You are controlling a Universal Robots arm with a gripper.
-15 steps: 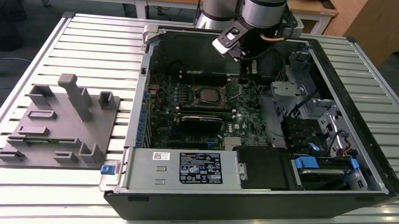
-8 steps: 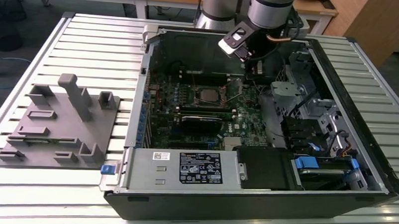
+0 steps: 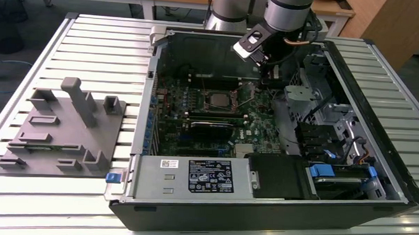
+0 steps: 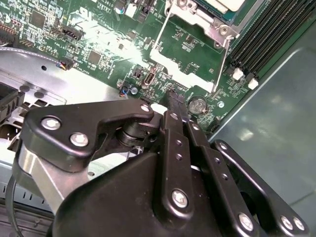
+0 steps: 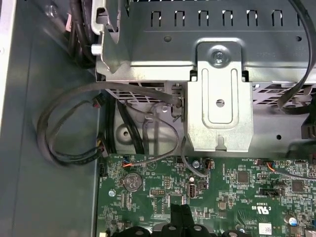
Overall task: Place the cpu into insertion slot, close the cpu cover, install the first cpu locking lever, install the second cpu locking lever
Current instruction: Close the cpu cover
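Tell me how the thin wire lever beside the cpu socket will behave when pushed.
The wire lever looks like a thin metal rod, so it probably flexes springily rather than staying rigid. Its smooth, narrow surface may let a pushing tip slide off. It seems anchored by the insertion slot, so it likely swings rather than lifting free.

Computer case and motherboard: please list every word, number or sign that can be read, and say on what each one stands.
Little text can be quoted with confidence.
Black label on the silver power supply: white print, too small to read.
White sticker beside that label: too small to read.
Green motherboard, in both wrist views: white markings, mostly too tiny to read, but a UL mark can be made out in the first.
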